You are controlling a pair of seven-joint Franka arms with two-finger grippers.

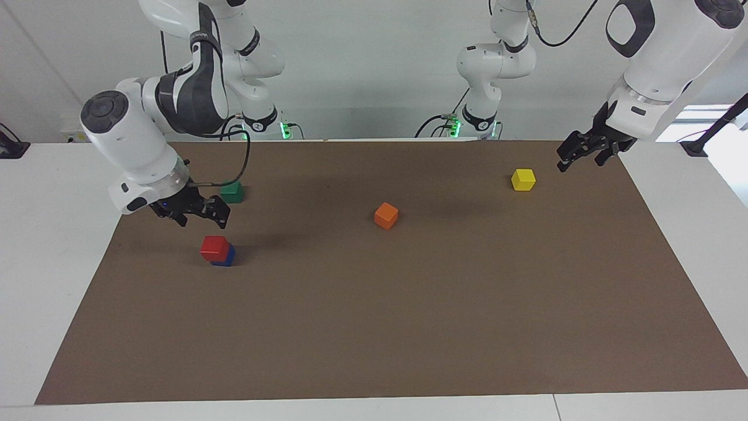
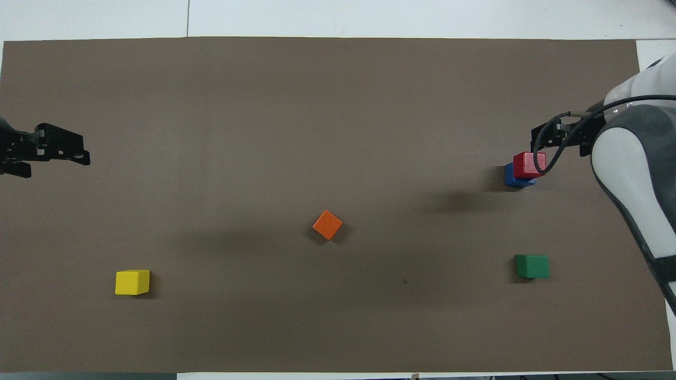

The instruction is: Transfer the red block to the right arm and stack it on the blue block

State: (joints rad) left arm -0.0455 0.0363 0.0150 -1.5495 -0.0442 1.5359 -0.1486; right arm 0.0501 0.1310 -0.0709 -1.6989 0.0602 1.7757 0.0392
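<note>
Toward right arm's end of brown mat [image 1: 409, 327]: red block [image 1: 214, 248] sits on blue block [image 1: 227, 256], slightly offset. Your right gripper [image 1: 196, 214] hangs above stack, claw apart, empty; stack looks done. Left gripper [image 1: 579, 154] waits apart near yellow cube [image 1: 523, 179].

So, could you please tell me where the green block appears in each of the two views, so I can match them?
Facing view: the green block sits at the upper left, just above the right end effector.
Overhead view: the green block sits at the lower right, near the right arm's end of the brown mat.
Shared landmark: the red block stacked on the blue block, farther from the robots than the green one.
</note>
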